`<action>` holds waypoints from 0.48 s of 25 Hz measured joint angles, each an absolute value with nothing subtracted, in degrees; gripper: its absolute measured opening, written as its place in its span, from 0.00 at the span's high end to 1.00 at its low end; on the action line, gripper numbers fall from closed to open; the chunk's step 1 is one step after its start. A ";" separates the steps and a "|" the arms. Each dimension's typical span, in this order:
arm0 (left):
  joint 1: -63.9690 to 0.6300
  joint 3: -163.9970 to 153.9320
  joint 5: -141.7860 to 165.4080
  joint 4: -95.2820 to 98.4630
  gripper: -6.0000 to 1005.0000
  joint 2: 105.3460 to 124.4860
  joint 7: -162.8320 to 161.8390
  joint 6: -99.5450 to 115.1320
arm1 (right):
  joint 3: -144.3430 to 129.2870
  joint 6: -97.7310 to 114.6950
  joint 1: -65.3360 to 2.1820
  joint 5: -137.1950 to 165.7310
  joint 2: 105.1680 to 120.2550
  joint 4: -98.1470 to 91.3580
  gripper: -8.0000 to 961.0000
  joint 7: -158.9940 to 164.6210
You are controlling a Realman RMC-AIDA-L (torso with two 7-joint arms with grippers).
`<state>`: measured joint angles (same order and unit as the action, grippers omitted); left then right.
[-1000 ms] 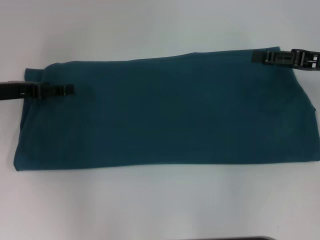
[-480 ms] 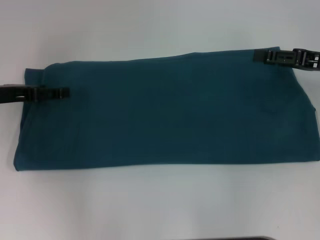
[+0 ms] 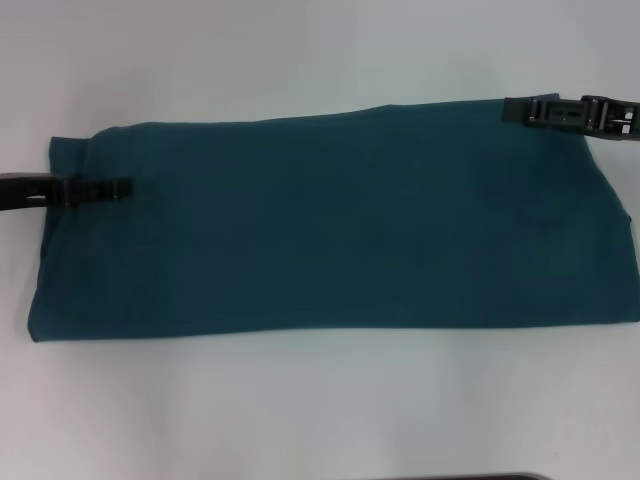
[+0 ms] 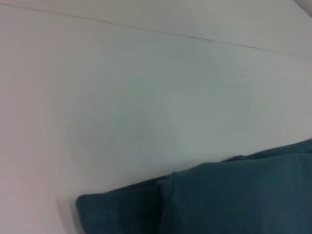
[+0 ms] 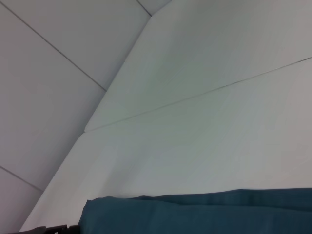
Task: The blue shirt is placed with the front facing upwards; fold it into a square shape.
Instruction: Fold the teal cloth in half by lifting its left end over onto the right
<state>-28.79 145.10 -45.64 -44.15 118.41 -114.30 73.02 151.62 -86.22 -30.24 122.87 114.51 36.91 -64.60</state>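
The blue shirt (image 3: 330, 220) lies flat on the white table as a long band running left to right, plain side up; no lettering shows. My left gripper (image 3: 125, 187) reaches in from the left and sits low over the band's left end. My right gripper (image 3: 510, 111) reaches in from the right at the band's far right corner. The left wrist view shows a layered corner of the shirt (image 4: 234, 200). The right wrist view shows a straight edge of the shirt (image 5: 204, 214).
The white table (image 3: 300, 400) surrounds the shirt on all sides. Thin seams cross its top (image 5: 195, 97). A dark edge (image 3: 470, 477) shows at the very front of the head view.
My left gripper has drawn back a little to the left along the shirt's left end. The right gripper and the shirt have hardly moved.
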 joint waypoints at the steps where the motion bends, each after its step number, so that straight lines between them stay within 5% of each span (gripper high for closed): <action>1: -28.79 145.11 -45.63 -44.15 0.10 118.41 -114.28 72.98 | 151.64 -86.21 -30.24 122.86 114.51 36.91 0.25 -64.60; 12: -28.68 145.54 -45.71 -46.28 0.10 118.57 -114.35 75.31 | 151.70 -86.13 -30.32 122.87 114.51 36.91 0.25 -64.60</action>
